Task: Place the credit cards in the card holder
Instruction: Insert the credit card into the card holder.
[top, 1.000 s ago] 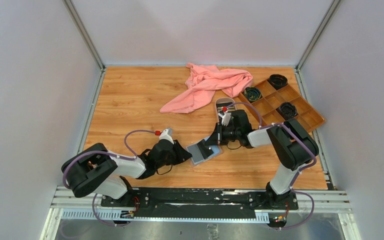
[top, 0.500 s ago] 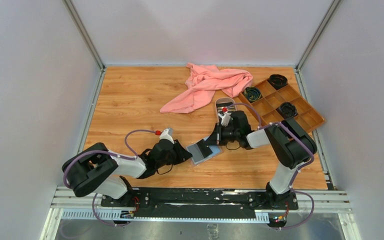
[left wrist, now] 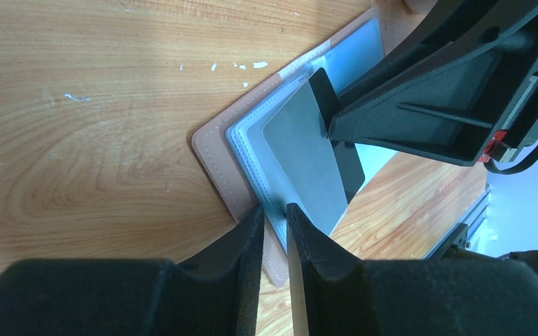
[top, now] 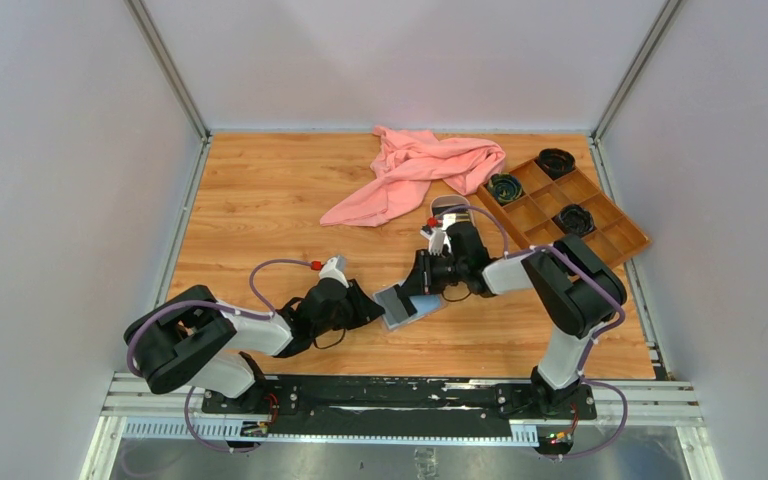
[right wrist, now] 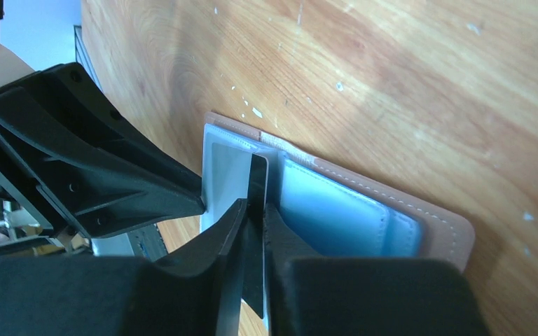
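Top external: card holder lies open on the tabletop between the 2 arms. Left hand is at its left edge, right hand is down on its far side. The hands are almost touching, so a small drift could bump them and shove the holder. Brown compartment tray sits far right with 3 dark round pieces, each in its own compartment. A small oval tray is just behind the right wrist, contents hidden. Pink cloth is well apart at the back.

Left wrist: left hand is clenched on the near edge of the card holder's clear sleeves, pinning it down. 1 grey credit card with a black stripe lies flat, partly in a sleeve, under the right hand. If this pinch slips, the holder could slide.

Right wrist: the card lies flat, its black-striped end at the right fingers, and seems part-way into a sleeve. Cannot tell whether they press it or stand just clear. Let go too early and it likely stays only part-way in. Pushed crooked, it may buckle the sleeve or slip between 2 leaves. The holder shows grey-blue sleeves; cannot tell if other cards are inside.
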{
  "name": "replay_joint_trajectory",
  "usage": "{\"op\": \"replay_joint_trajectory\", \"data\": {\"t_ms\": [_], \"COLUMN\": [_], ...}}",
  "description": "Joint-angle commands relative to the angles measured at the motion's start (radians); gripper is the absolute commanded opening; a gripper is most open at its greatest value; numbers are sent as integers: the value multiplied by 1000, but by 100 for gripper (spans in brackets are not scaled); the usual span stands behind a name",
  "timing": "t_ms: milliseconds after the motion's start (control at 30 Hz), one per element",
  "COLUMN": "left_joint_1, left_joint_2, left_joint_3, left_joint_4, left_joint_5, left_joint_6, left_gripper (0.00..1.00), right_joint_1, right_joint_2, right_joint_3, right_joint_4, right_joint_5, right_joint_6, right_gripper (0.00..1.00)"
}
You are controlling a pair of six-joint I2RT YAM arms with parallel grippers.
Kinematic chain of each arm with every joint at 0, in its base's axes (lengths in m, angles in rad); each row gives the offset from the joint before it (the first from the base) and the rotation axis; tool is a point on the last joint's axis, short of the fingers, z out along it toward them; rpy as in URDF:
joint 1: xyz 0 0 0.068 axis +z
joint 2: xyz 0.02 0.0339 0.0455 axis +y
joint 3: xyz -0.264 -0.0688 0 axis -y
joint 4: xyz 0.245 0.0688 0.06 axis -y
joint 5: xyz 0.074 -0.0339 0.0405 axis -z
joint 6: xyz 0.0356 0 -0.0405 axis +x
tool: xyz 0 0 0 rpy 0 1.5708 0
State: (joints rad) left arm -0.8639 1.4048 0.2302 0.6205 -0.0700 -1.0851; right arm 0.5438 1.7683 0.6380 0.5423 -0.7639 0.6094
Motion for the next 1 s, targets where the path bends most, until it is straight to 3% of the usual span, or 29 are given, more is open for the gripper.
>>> {"op": "replay_joint_trajectory", "data": {"t_ms": [0,133,667,967], "left_joint_1": [3,3,3,5], "left_joint_2": [29,26,11,3], "left_joint_3": [-11,-15,-37,-48], "left_joint_4": [-102,-99,-73,-61], "left_joint_5": [-7,-8,-17,-25], "left_joint_6": [30,32,28,26], "left_gripper": [25,25,25,26], "right_joint_1": [33,36,263,239], "right_joint_2": [11,-4,-8,-29], "right_joint_3": [71,128,351,452], "right_joint_4": [-200,-328,-779,-983], "right_joint_5": [-41,-35,80,100], "right_joint_6": [-178,-276,-672,-904], "right_gripper": [29,39,45,54]}}
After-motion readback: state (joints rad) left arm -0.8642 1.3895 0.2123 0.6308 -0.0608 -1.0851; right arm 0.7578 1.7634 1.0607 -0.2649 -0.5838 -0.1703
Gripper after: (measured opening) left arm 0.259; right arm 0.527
